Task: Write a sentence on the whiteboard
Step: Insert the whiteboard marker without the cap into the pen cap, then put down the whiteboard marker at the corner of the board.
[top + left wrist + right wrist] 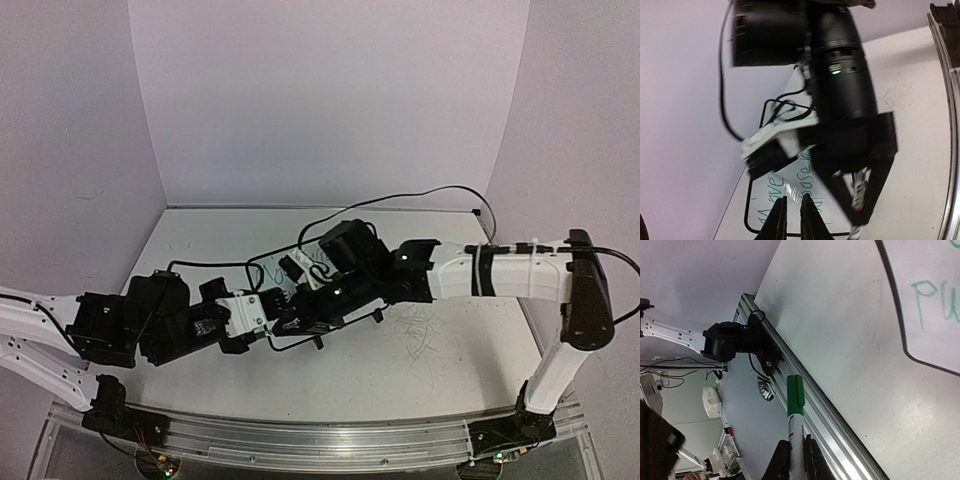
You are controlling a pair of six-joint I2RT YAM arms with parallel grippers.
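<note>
Now, your right gripper (794,460) is clamped on the green marker (795,405); left gripper (794,222) pinched together over the whiteboard (786,186); green words (807,182) already written; sentence's end unclear.

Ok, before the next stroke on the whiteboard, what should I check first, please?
1. Right hand shut on the green marker: ok.
2. Left hand shut, high over the whiteboard: ok.
3. Left hand really gripping the board: no.
4. Green writing readable on the board: ok.
5. Marker tip touching the board: cannot tell, no view shows it.
6. Board lying flat on the table: cannot tell, the arms hide most of it.
</note>
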